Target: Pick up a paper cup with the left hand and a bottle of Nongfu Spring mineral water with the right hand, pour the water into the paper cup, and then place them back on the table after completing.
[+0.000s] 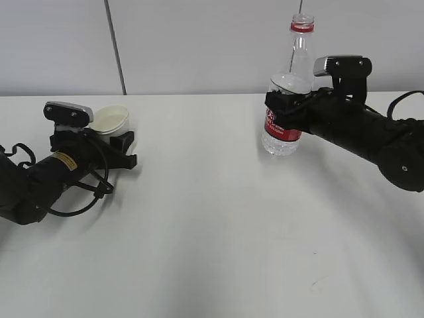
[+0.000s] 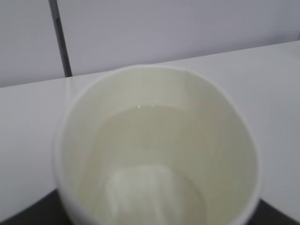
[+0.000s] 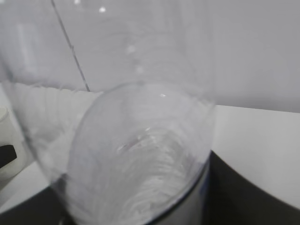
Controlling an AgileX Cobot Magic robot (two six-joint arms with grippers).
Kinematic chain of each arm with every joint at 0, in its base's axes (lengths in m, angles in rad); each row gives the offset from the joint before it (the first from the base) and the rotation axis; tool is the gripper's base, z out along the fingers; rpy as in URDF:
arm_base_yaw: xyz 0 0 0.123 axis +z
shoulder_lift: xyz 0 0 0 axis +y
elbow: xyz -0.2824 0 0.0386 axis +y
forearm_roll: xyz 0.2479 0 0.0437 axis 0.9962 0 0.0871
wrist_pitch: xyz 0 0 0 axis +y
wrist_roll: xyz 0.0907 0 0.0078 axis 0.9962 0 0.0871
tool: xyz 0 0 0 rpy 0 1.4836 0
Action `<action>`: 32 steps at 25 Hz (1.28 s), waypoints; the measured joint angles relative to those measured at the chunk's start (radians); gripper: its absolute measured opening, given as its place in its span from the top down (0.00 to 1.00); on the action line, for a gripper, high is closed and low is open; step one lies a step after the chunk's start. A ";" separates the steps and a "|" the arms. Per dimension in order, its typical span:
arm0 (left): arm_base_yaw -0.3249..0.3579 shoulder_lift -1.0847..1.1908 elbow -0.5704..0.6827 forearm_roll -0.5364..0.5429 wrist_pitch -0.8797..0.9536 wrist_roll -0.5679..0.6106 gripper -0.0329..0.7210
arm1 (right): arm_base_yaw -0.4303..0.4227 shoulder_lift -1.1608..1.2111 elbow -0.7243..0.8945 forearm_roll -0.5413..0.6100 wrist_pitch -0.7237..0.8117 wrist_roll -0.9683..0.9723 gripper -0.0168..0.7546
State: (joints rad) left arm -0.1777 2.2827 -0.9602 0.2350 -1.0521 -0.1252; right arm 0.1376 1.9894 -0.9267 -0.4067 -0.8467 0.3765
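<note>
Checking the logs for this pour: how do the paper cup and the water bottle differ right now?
The paper cup is short, opaque and cream-white; the bottle is tall, clear plastic with a red label. The cup has a wide open mouth, the bottle a narrow neck with a red ring. The cup sits left in the left gripper, the bottle right in the right gripper. Both stand upright and hold water.

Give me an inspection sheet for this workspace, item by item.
Surface: white table, bare between the arms.
Job's things: paper cup with water inside; bottle upright, uncapped, red label.
Clutter: nothing seen.
Grippers: left hand around the cup; right hand around the bottle; both are clamped.
Cables: black cable looped beside the left arm.
Surroundings: pale wall with a dark seam.
</note>
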 joint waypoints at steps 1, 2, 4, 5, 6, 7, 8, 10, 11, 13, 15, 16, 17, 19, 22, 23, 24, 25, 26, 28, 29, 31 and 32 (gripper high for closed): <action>0.000 0.000 0.000 0.000 0.000 0.000 0.45 | 0.000 0.000 0.000 0.000 0.000 0.000 0.49; 0.000 0.000 0.000 0.000 0.000 0.000 0.43 | 0.000 0.000 0.000 0.000 0.000 0.000 0.49; 0.000 0.000 0.000 0.000 0.000 0.000 0.40 | 0.000 0.000 0.000 -0.001 0.000 0.000 0.49; 0.000 0.000 0.000 0.000 0.000 0.000 0.39 | 0.000 0.000 0.000 -0.001 0.000 0.000 0.49; 0.000 0.000 0.000 0.000 0.002 0.000 0.38 | 0.000 0.000 0.000 -0.001 0.000 0.000 0.49; 0.000 0.000 0.000 0.000 0.005 0.000 0.37 | 0.000 0.000 0.000 -0.001 0.000 0.000 0.49; 0.000 0.001 0.000 0.001 0.011 0.000 0.35 | 0.000 0.000 0.000 -0.001 0.000 0.000 0.49; 0.000 0.004 0.000 0.005 0.017 0.000 0.31 | 0.000 0.000 0.000 -0.001 0.000 0.000 0.49; 0.000 0.005 0.000 0.005 0.018 0.000 0.29 | 0.000 0.000 0.000 -0.001 0.000 0.000 0.49; 0.000 0.006 0.000 0.006 0.023 0.000 0.26 | 0.000 0.000 0.000 -0.001 0.000 0.000 0.49; 0.000 0.006 0.000 0.006 0.023 0.000 0.25 | 0.000 0.000 0.000 -0.001 0.000 0.000 0.49; 0.000 0.006 0.000 0.006 0.023 0.000 0.24 | 0.000 0.000 0.000 -0.001 0.000 0.000 0.49; 0.000 0.006 0.000 0.006 0.023 0.000 0.24 | 0.000 0.000 0.000 -0.001 0.000 0.000 0.49; 0.000 0.002 0.000 0.006 0.034 0.000 0.24 | 0.000 0.000 0.000 -0.001 0.000 0.000 0.49; 0.000 -0.027 0.013 0.006 0.047 0.000 0.24 | 0.000 0.000 0.000 -0.001 0.000 0.000 0.49; 0.000 -0.040 0.024 0.006 0.048 0.000 0.24 | 0.000 0.000 0.000 -0.001 0.000 0.000 0.49; 0.000 -0.052 0.036 0.006 0.048 0.000 0.24 | 0.000 0.000 0.000 -0.001 0.000 0.000 0.49; 0.000 -0.061 0.048 0.004 0.048 0.000 0.24 | 0.000 0.000 0.000 -0.001 0.000 0.000 0.49; 0.000 -0.070 0.058 0.002 0.049 0.000 0.24 | 0.000 0.000 0.000 -0.001 0.000 0.000 0.49; 0.000 -0.083 0.083 0.000 0.051 0.000 0.24 | 0.000 0.000 0.000 -0.001 0.000 -0.002 0.49; 0.000 -0.091 0.097 -0.001 0.052 0.000 0.24 | 0.000 0.000 0.000 -0.001 0.000 -0.002 0.49; 0.000 -0.111 0.126 -0.004 0.052 0.000 0.24 | 0.000 0.000 0.000 -0.001 0.000 -0.002 0.49; 0.000 -0.122 0.143 -0.008 0.052 0.000 0.24 | 0.000 0.000 0.000 -0.001 0.000 -0.002 0.49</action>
State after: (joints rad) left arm -0.1775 2.1602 -0.8176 0.2268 -0.9996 -0.1252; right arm 0.1376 1.9894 -0.9267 -0.4074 -0.8467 0.3748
